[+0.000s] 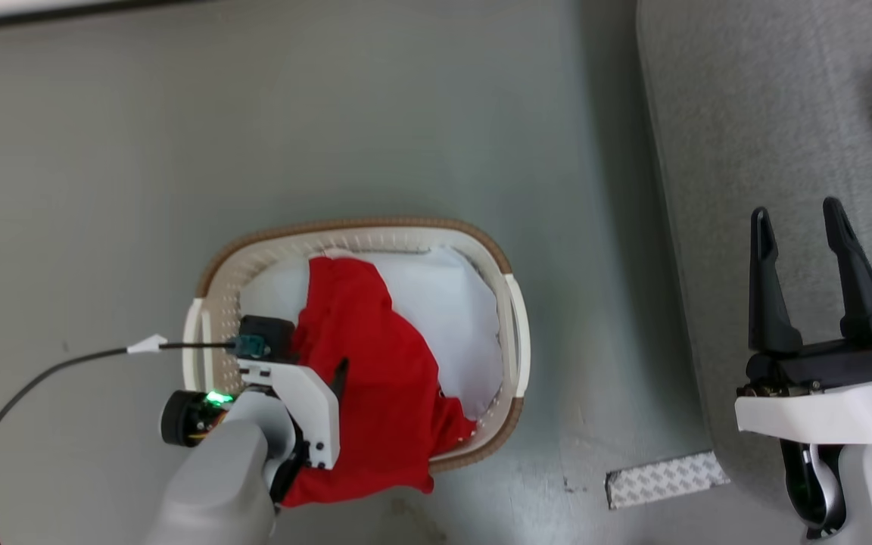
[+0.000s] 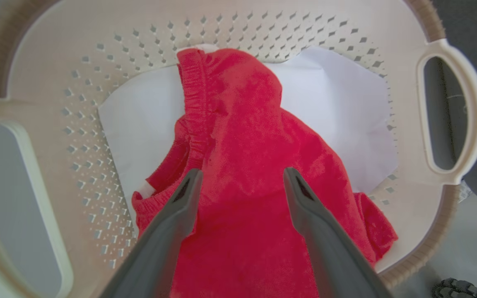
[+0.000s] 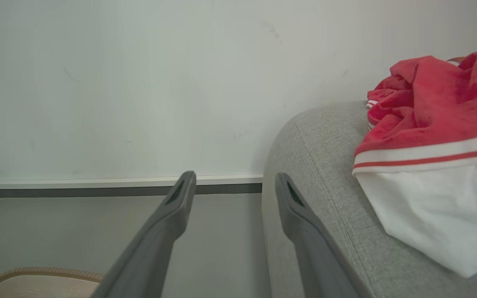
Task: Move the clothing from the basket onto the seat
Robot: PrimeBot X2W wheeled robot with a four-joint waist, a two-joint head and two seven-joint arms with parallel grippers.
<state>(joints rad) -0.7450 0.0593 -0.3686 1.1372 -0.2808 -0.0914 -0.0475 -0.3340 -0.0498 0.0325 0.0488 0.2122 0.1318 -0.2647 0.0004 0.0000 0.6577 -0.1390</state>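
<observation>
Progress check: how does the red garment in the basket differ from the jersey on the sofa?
The red garment is in the basket; the jersey lies on the sofa. The red garment looks plain red; the jersey has a white panel and striped trim. The left gripper is open over the red garment; no gripper touches the jersey. Both are crumpled red fabric.

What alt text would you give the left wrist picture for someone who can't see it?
The open left gripper points down at a crumpled red garment lying in a cream laundry basket with perforated walls and a brown rim. A white sheet lies under the garment.
</observation>
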